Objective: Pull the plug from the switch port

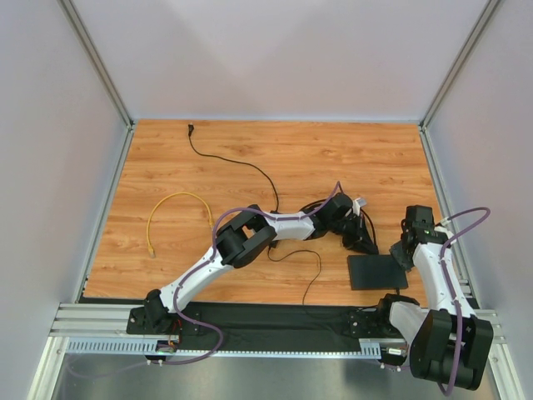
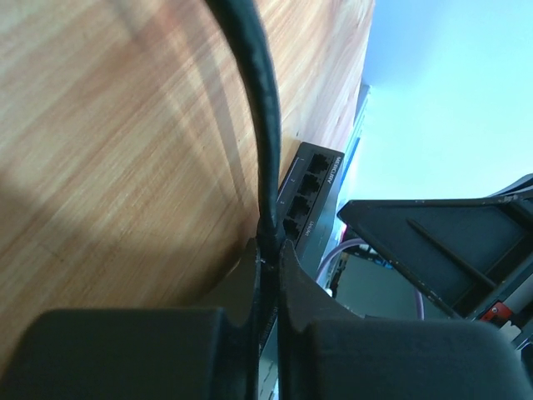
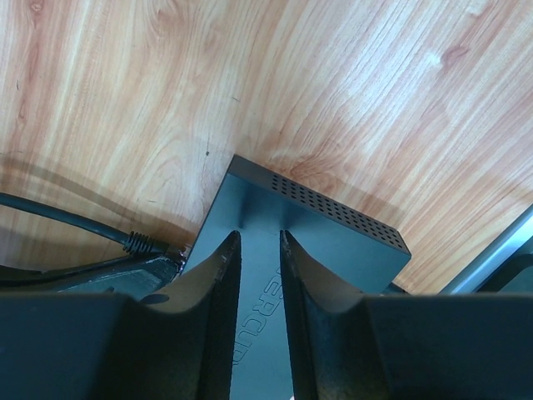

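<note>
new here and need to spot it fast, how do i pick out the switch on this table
Start at the wooden table and go to its near right corner. The switch lies flat there. Unlike the thin yellow cable loose on the left, it is a matte-black rectangular box with a row of ports along one edge.

One switch (image 1: 376, 272) with four ports (image 2: 310, 187) showing. One yellow cable (image 1: 179, 195) — and black cable (image 2: 265, 125) in several separate visible stretches.

Wooden tabletop (image 1: 333, 158) is enclosed by pale walls (image 1: 275, 50), aluminium posts (image 1: 96, 62); lit evenly, possibly from overhead.
</note>
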`<state>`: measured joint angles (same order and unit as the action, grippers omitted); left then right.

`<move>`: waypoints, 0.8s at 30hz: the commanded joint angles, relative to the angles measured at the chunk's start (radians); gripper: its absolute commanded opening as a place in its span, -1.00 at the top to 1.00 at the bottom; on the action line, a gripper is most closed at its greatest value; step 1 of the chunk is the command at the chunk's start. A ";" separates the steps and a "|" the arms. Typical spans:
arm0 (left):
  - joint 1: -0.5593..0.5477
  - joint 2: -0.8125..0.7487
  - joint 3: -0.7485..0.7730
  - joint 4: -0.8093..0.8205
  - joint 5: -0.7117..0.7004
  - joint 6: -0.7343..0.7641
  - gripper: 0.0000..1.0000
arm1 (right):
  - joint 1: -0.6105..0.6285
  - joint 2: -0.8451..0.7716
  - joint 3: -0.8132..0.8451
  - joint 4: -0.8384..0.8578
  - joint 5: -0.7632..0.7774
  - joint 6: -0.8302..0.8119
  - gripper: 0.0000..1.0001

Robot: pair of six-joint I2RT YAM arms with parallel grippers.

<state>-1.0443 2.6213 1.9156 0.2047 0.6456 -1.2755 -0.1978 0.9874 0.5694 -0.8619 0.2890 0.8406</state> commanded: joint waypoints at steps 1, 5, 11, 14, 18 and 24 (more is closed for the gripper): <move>0.000 0.014 -0.027 -0.016 -0.046 0.031 1.00 | -0.003 -0.007 -0.006 0.026 0.004 -0.005 0.46; 0.006 0.000 -0.058 0.018 -0.057 0.044 1.00 | -0.002 -0.009 -0.002 0.029 -0.017 -0.017 0.50; 0.018 -0.003 -0.084 0.056 -0.050 0.083 1.00 | 0.037 -0.004 0.027 0.014 -0.045 -0.015 0.09; 0.020 -0.006 -0.087 0.061 -0.055 0.090 1.00 | 0.047 0.030 0.070 -0.025 -0.011 -0.021 -0.15; 0.018 -0.023 -0.116 0.078 -0.078 0.081 1.00 | 0.055 0.080 0.099 -0.034 0.005 -0.014 -0.20; 0.018 -0.055 -0.153 0.079 -0.107 0.102 1.00 | 0.106 0.177 0.136 -0.034 0.062 0.012 -0.28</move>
<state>-1.0382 2.5927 1.8069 0.3595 0.6167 -1.2690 -0.1219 1.1286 0.6613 -0.8913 0.2848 0.8284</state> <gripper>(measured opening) 0.030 0.630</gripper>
